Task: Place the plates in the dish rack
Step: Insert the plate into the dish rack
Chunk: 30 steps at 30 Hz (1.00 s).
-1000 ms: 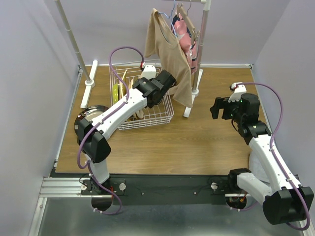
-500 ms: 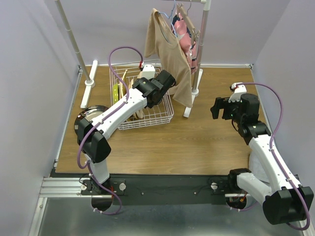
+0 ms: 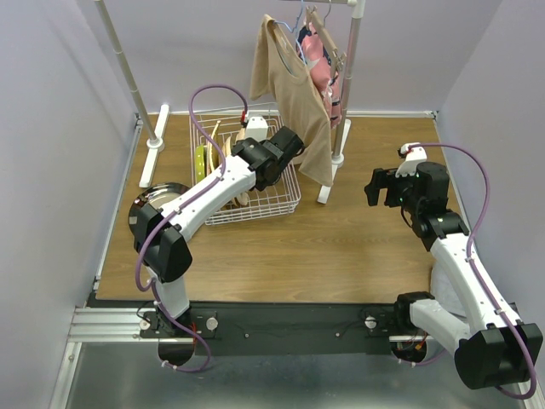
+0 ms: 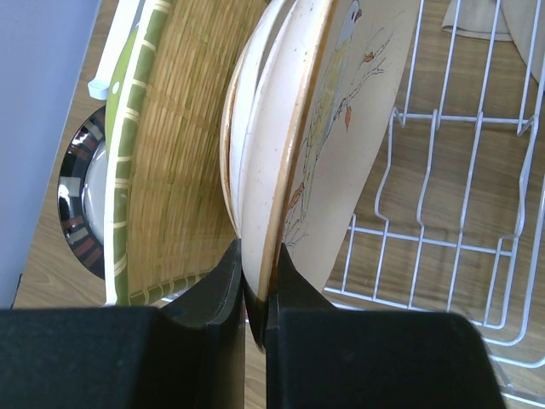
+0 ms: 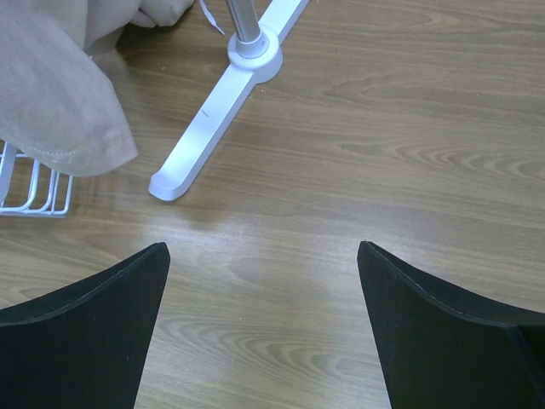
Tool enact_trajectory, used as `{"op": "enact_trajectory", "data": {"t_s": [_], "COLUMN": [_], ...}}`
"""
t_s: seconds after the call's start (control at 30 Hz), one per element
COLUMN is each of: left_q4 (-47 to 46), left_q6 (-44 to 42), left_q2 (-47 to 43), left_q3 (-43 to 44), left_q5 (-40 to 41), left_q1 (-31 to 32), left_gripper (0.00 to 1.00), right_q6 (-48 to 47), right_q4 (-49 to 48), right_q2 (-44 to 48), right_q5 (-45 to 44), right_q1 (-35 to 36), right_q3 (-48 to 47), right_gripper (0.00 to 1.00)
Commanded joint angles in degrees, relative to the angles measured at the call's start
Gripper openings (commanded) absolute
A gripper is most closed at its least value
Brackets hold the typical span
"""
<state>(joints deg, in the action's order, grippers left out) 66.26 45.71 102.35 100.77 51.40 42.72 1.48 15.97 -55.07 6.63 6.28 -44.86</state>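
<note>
The white wire dish rack [image 3: 285, 201] stands at the back left, and several plates stand on edge in its left part. In the left wrist view, my left gripper [image 4: 255, 266] is shut on the upper rim of a peach bird-painted plate [image 4: 345, 128], which stands upright in the rack [image 4: 443, 247]. Beside it are another cream plate [image 4: 243, 128], a yellow woven-look plate [image 4: 183, 153] and a lime plate [image 4: 128, 145]. A dark-rimmed plate [image 3: 156, 198] lies on the table left of the rack. My right gripper [image 5: 264, 264] is open and empty over bare wood at the right [image 3: 372, 187].
A white clothes-rail stand with a beige shirt [image 3: 294, 94] and a pink garment [image 3: 322, 60] hangs just right of the rack. Its foot [image 5: 217, 106] lies ahead of my right gripper. A second stand pole [image 3: 128, 77] rises at the back left.
My left gripper has shifted slightly toward the near side with the bird-painted plate in it. The right arm has not moved.
</note>
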Motion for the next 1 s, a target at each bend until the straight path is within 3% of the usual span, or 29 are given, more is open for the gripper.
{"op": "enact_trajectory", "data": {"t_s": [0.0,0.97], "left_q4": [-2.2,-2.2], "left_q6": [2.7,-0.7], "left_q2": [-0.9,5.6], "left_q3": [1.1,2.9], "left_q5": [7.5,5.1], "left_q1": [-0.5,1.5], "left_gripper": [0.00,0.00], "right_q6": [-0.3,-0.3], "right_q4": [-1.4,-1.5], "right_q2": [0.1,0.3], "right_q5": [-1.4,-1.5], "right_q1": [-0.1,-0.2], "right_q3": [0.7,0.7], "right_gripper": [1.00,1.00]}}
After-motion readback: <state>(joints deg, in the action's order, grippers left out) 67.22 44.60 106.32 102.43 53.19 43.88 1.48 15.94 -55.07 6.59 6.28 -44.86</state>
